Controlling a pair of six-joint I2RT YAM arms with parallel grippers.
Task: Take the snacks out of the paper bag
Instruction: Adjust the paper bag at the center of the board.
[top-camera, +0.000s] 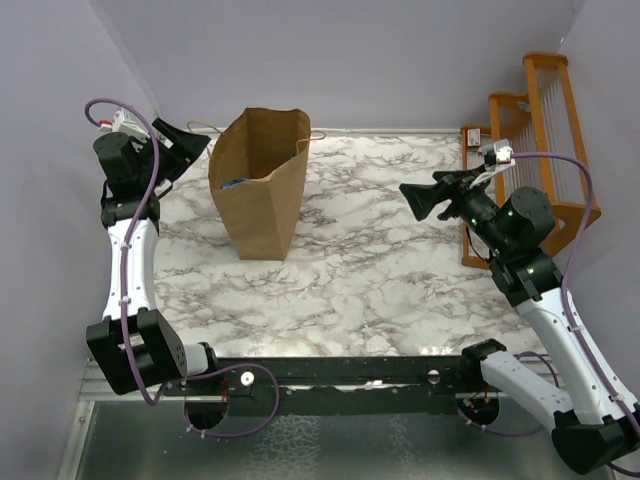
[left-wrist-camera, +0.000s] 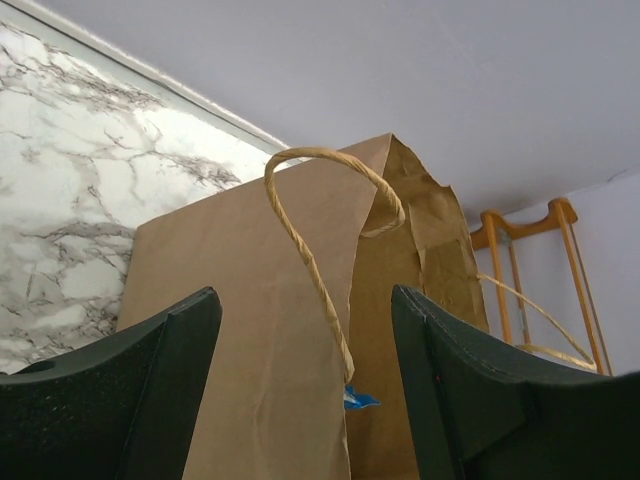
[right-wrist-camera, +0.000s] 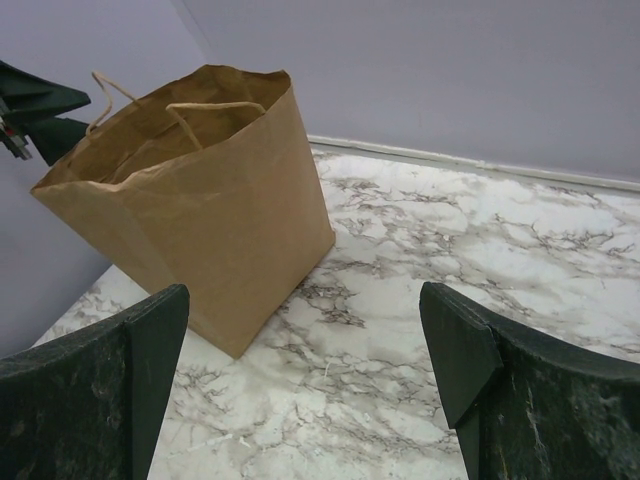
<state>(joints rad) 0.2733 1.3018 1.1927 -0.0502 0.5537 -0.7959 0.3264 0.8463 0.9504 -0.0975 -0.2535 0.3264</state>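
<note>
the paper bag (top-camera: 258, 185) stands upright near the far left corner of the marbled surface (top-camera: 380, 290), its mouth open upward, with the back panel rising higher than the front lip. inside the mouth, toward the bag's left wall, a bit of blue snack packet (top-camera: 232, 183) shows; i cannot make out any other snacks. my left end effector (top-camera: 198, 143) is raised at the far left corner, just beside the bag's upper left edge, with its fingers spread and nothing between them. whether it touches the paper i cannot tell. from its own camera, the bag's side fills the gap between the fingers. a twisted paper handle (left-wrist-camera: 310, 230) loops up over the rim, and a blue scrap peeks out at the folded edge lower down. the left wall (top-camera: 60, 250) runs close along the left edge behind that arm, so room there is tight. my right end effector (top-camera: 408, 200) hangs above the right half of the surface, pointing toward the bag and well apart from it, fingers spread wide and holding nothing. a broad stretch of marbled surface lies between it and the bag, and more runs from the bag's base to the near edge. an orange wooden rack (top-camera: 545, 130) stands at the far right corner along the right edge, just behind my right wrist.
</note>
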